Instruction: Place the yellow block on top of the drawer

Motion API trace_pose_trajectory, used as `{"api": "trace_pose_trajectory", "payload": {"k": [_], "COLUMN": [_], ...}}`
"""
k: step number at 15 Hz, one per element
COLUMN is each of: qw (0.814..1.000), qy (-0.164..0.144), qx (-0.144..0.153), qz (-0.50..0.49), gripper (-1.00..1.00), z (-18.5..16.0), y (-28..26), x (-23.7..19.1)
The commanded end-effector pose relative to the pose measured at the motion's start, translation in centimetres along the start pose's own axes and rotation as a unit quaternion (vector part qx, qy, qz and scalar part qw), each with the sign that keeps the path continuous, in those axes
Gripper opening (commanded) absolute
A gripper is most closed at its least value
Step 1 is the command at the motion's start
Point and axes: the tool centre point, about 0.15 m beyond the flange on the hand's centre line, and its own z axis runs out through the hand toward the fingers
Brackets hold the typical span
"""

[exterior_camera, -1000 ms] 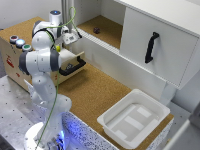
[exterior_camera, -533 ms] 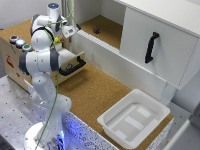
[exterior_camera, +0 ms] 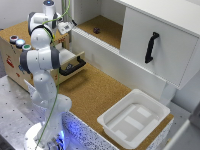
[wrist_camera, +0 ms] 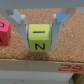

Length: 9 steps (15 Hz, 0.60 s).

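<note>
The yellow block, with dark markings on its face, sits between my gripper's two fingers, which press on its sides. It is at or just above the cork-textured top of the small wooden box. In the exterior view my gripper hangs over the back part of the box top, and the block itself is hidden there. The light plywood drawer with its black bar handle stands pulled open below the arm.
A pink block lies on the cork next to the yellow one. Coloured round buttons sit on the box top. There is a white cabinet door with a black handle, a white tray, and a small dark object on the back shelf.
My gripper has moved up and towards the exterior view's left, from above the open drawer to over the box top. The drawer stays open.
</note>
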Motion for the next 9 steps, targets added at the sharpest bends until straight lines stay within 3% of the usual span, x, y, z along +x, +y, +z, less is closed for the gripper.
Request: {"api": "trace_pose_trajectory", "payload": {"k": [1, 9], "qw": [1.000, 1.000], "qy": [-0.005, -0.026], "qx": [-0.002, -0.009], "qz": [-0.006, -0.003], "gripper": [-1.00, -1.00], "z": [0.2, 2.8], "y": [-0.2, 0.4], "x": [0.4, 2.4]}}
